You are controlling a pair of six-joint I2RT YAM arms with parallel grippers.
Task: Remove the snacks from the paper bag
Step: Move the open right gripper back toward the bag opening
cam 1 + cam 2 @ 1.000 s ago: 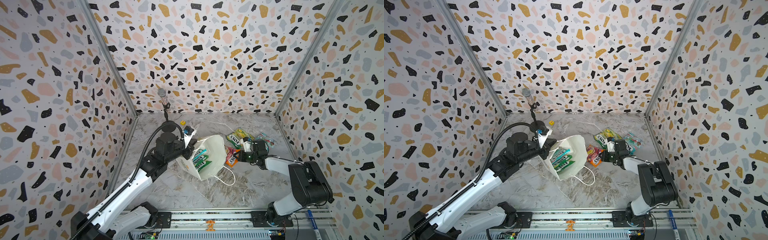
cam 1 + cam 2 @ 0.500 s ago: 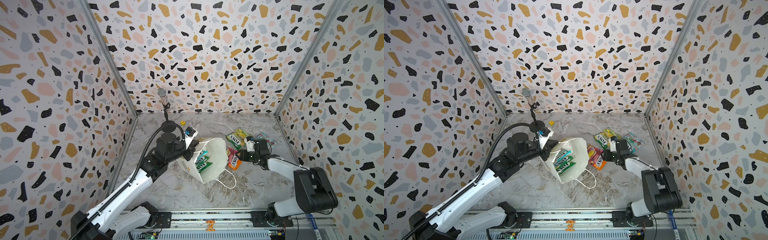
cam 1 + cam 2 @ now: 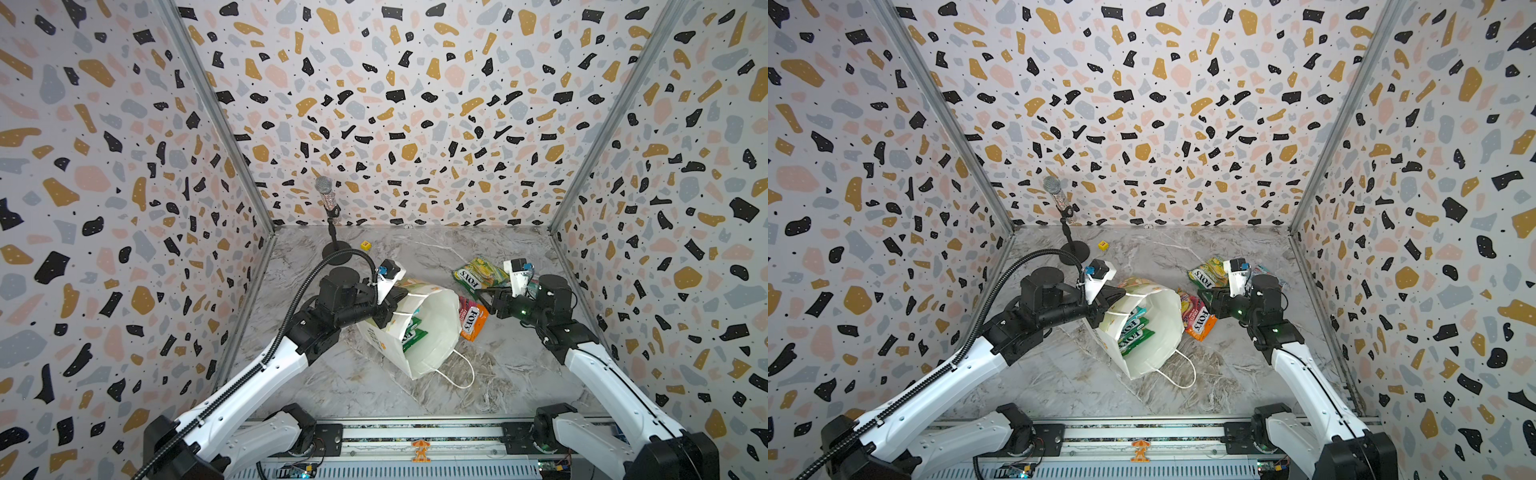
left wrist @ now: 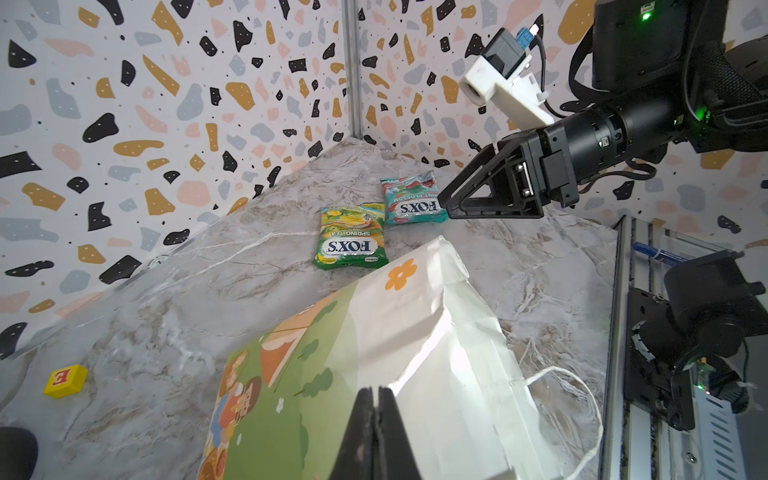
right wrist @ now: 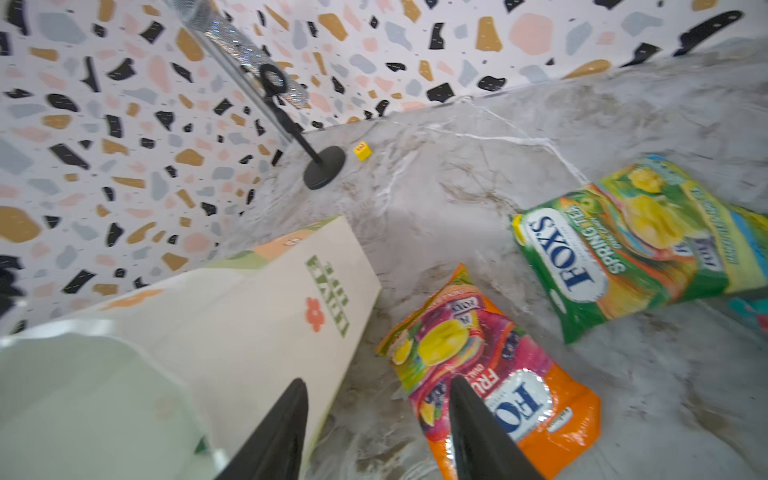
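The left claw (image 4: 376,395) is clenched on the paper bag (image 4: 415,353), its fingers pinched together on the white handle at the edge of the mouth. It holds the bag tilted, so both top views look into the white inside. There a few green pouches (image 3: 1133,328) lie stacked against the bag's inner wall.

The right claw (image 5: 378,386) is released, fingers apart with nothing between them. It hangs just beside the bag's mouth, over the orange pouch (image 5: 490,374), which lies on the marble table (image 3: 374,374) right against the bag's side. The green-yellow pouch (image 5: 636,245) lies near the bag, just beyond the orange one, and the teal pouch (image 4: 411,199) lies beside it (mostly hidden by the right arm in the top views). A yellow cube (image 3: 365,245) sits well behind the bag.
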